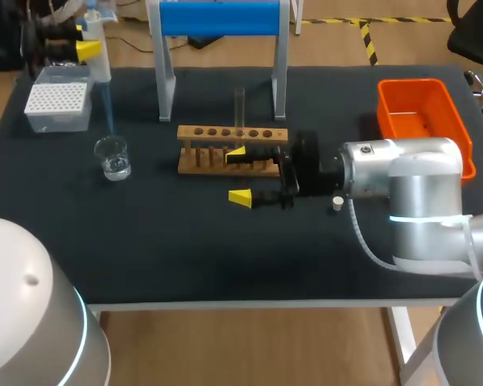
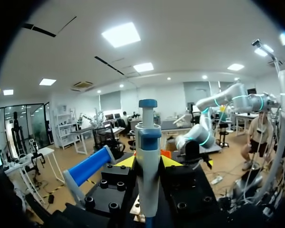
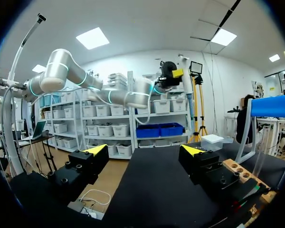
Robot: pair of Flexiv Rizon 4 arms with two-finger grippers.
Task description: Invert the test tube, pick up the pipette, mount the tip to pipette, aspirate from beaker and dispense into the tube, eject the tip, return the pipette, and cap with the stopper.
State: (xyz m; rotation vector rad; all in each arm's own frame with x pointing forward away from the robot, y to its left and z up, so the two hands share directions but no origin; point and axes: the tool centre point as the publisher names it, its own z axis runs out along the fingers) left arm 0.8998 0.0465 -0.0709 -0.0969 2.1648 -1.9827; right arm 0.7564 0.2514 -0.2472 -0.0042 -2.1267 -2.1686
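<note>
Test tube upright in wooden rack. Pipette, tip mounted, clamped in left tool above beaker: aspirate stage. Right tool apart beside rack. Pending: dispense, eject, return, cap; stopper on counter.

The hand has got the white-and-blue plastic pipette gripped upright, yellow fingertips pressed on both sides of it. A blue cylindrical bar sits off to one side, just beyond the hand.
</note>
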